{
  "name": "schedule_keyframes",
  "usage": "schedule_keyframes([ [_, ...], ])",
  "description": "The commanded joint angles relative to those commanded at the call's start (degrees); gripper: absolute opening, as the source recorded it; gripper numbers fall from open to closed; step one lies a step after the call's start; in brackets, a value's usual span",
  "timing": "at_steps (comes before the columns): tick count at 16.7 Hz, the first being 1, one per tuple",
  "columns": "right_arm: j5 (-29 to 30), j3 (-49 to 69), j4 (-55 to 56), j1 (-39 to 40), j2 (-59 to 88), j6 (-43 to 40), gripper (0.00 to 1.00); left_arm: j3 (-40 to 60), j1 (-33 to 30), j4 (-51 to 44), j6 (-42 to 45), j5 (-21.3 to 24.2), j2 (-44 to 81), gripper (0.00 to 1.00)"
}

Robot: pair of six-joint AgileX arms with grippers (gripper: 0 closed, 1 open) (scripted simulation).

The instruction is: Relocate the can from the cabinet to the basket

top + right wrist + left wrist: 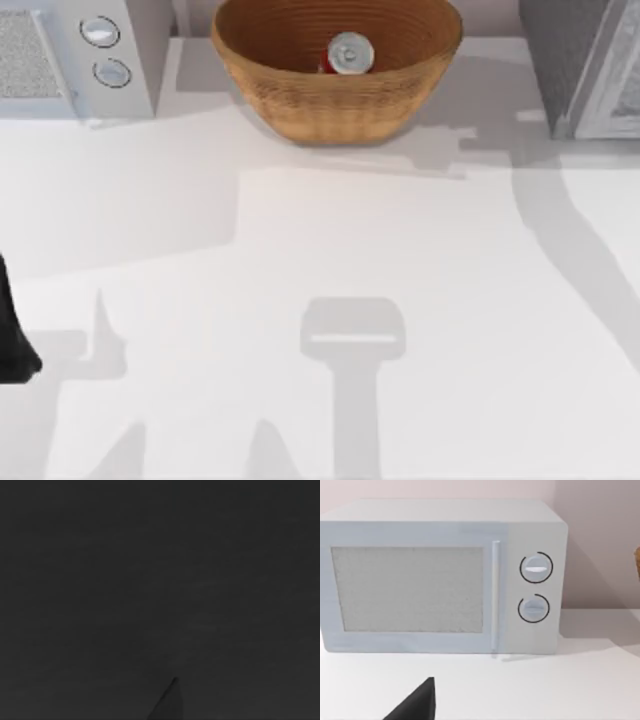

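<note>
- One can [349,54] lies tipped over inside the one basket [300,95] at the bench's [300,260] far middle.
- One cabinet [570,60] sits at the far right, and one white microwave [70,60] with two knobs at the far left.
- The left arm [12,340] is parked at the left edge; whether its jaws are wide or narrow cannot be told.
- The right wrist view is dark.
</note>
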Motion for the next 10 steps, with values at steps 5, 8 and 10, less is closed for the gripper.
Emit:
schedule_keyframes([
  [5,-0.8,3.1,0.7,-3.0,2.0,-0.6,1.0,0.0,0.0,0.0,0.0,0.0,0.0,1.0],
  [8,-3.0,5.8,1.8,-5.4,6.2,-0.6,1.0,0.0,0.0,0.0,0.0,0.0,0.0,1.0],
  [10,-3.6,6.5,2.2,-6.2,7.4,-0.6,1.0,0.0,0.0,0.0,0.0,0.0,0.0,1.0],
])
